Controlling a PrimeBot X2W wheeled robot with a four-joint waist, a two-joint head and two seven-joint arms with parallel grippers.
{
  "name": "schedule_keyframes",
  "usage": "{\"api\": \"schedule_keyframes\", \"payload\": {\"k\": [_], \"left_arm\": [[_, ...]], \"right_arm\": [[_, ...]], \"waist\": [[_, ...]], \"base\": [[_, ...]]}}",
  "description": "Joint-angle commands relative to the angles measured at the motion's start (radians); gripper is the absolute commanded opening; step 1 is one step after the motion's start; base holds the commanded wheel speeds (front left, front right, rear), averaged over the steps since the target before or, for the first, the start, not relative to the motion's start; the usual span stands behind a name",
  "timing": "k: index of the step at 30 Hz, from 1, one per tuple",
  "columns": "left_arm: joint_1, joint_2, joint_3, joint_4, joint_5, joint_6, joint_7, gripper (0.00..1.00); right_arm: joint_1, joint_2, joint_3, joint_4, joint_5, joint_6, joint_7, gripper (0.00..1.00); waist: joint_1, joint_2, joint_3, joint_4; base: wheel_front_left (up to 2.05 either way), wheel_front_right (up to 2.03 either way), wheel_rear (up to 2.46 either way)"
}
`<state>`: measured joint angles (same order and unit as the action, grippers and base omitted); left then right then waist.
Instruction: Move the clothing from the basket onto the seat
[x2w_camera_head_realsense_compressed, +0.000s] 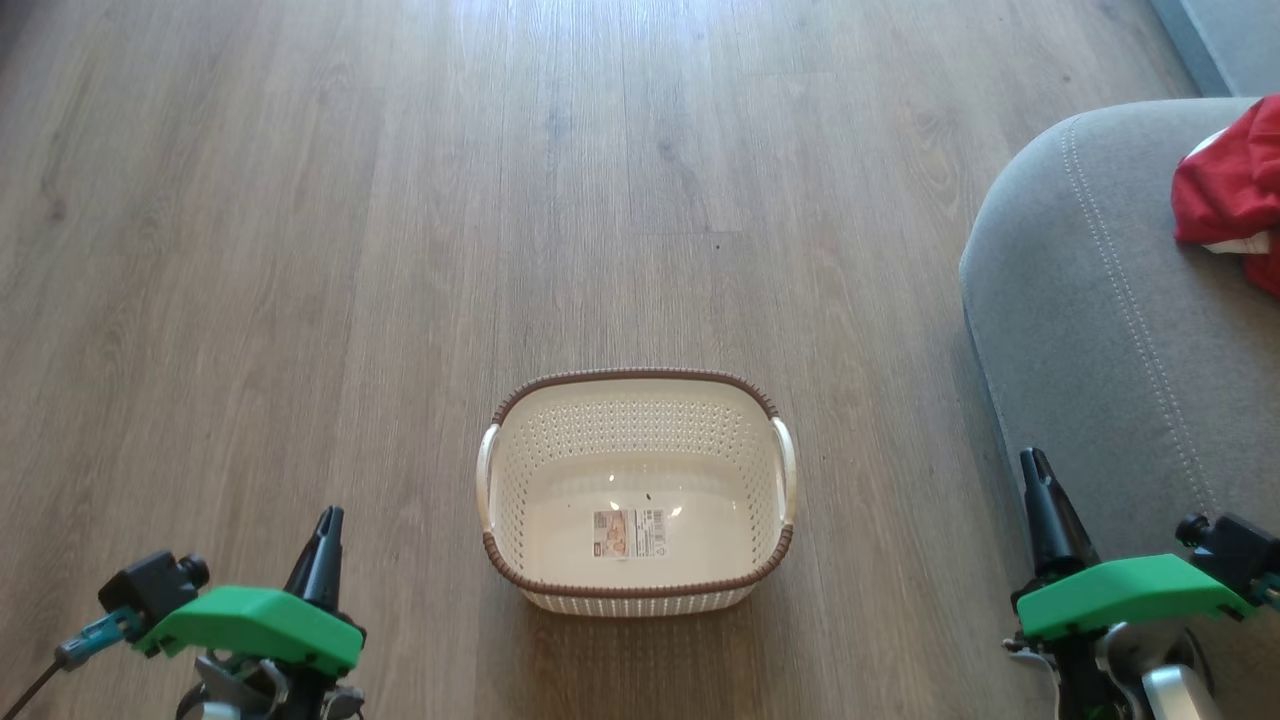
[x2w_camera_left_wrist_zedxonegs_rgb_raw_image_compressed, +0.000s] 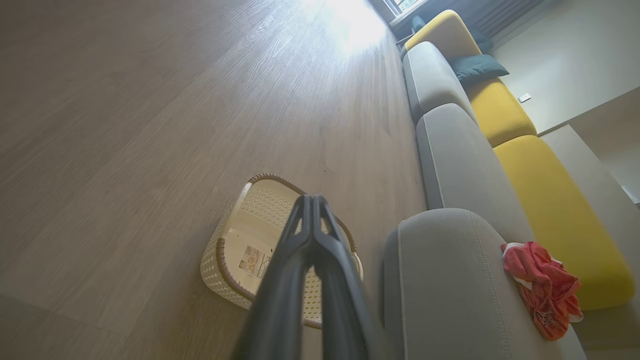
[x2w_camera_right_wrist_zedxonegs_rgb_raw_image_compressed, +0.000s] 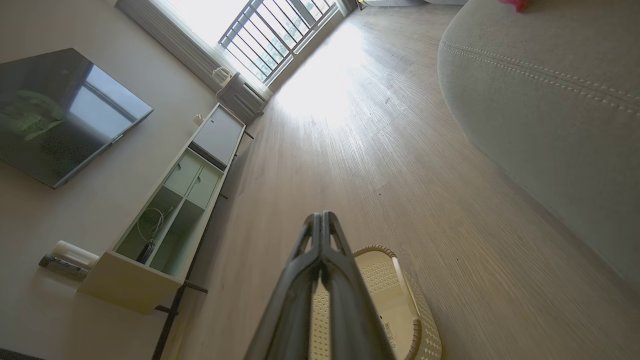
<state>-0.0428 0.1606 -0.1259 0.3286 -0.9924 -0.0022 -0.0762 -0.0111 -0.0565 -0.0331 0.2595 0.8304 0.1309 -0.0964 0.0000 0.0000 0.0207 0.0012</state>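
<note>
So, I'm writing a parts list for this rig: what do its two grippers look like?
Both match. The left gripper and right gripper each have two long, dark, tapering fingers rising from a bright green plastic cover. A small black module sits beside each cover; the left one carries a teal connector with a thin dark cable. Silvery metal shows at the right wrist.
</note>
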Motion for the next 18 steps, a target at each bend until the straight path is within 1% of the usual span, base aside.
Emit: {"api": "schedule_keyframes", "payload": {"k": [1,18], "left_arm": [[-0.051,0.002,0.035,-0.037,-0.026,-0.01,0.008,0.0],[-0.055,-0.026,0.087,-0.049,-0.176,-0.04,0.054,0.0]], "right_arm": [[-0.05,-0.012,0.002,-0.028,0.033,0.0,0.009,0.0],[-0.061,-0.012,-0.013,-0.025,0.227,0.0,0.055,0.0]], "waist": [[0.0,0.0,0.0,0.0],[0.0,0.0,-0.005,0.0]], "base": [[0.0,0.0,0.0],[0.0,0.0,0.0]]}}
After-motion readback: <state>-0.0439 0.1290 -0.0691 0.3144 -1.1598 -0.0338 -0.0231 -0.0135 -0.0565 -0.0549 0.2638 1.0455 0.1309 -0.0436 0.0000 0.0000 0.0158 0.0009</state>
